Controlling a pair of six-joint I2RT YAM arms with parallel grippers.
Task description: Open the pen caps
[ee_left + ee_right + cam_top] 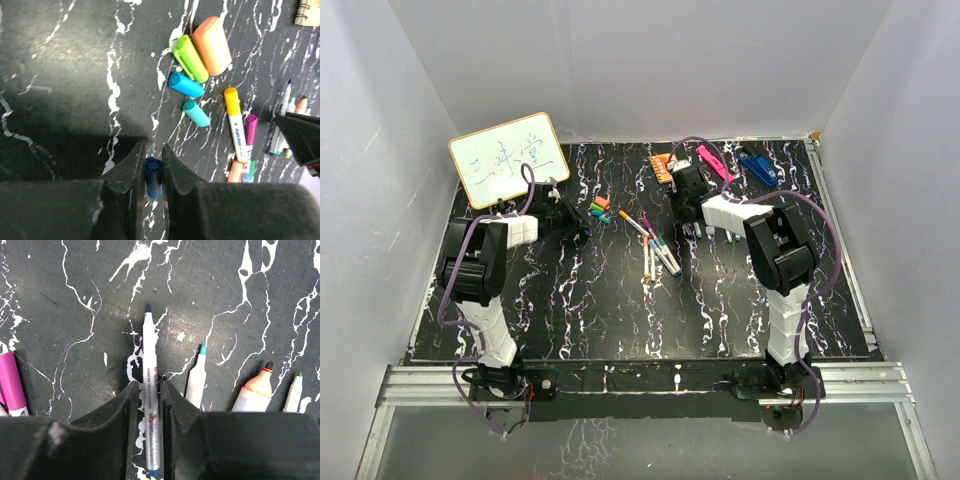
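The pen pile (655,248) at the middle of the worktop (570,320) is taken as the reference.

1. In the top view, the left tool (152,150) is located to the left of the pen pile. Its fingers are clamped on a dark blue cap (153,171), whose open end is turned outward. Whether the cap touches the worktop cannot be told.
2. Four loose caps are laid between the left tool and the pen pile: an orange cap (212,45), a green cap (190,57), a blue cap (185,84) and a teal cap (196,112). The orange and green caps are touching side by side.
3. The right tool (150,387) is located just to the right of the pen pile. Its fingers are open around a blue-tipped pen (150,355), whose bare tip is pointed away from the wrist.
4. At that same right side of the pen pile, a teal-tipped pen (197,377), an orange-tipped pen (257,392) and a green-tipped pen (294,392) are laid uncapped on the worktop.
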